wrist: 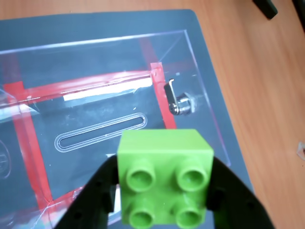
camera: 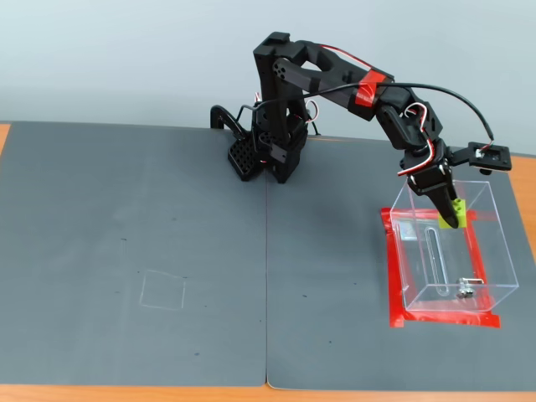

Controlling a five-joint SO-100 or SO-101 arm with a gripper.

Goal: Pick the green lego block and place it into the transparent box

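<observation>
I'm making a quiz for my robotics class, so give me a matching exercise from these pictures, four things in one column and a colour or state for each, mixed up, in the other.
Things:
1. green lego block
2. transparent box
3. tape outline
4. metal latch

Descriptions:
A. red, lying flat on the grey mat
B. held between the fingers of the gripper, studs toward the wrist camera
C. silver, fixed to a clear wall
D. see-through, standing on the tape with the block held over its opening

Pairs: 1-B, 2-D, 3-A, 4-C

Close wrist view; high frontal fixed view
</observation>
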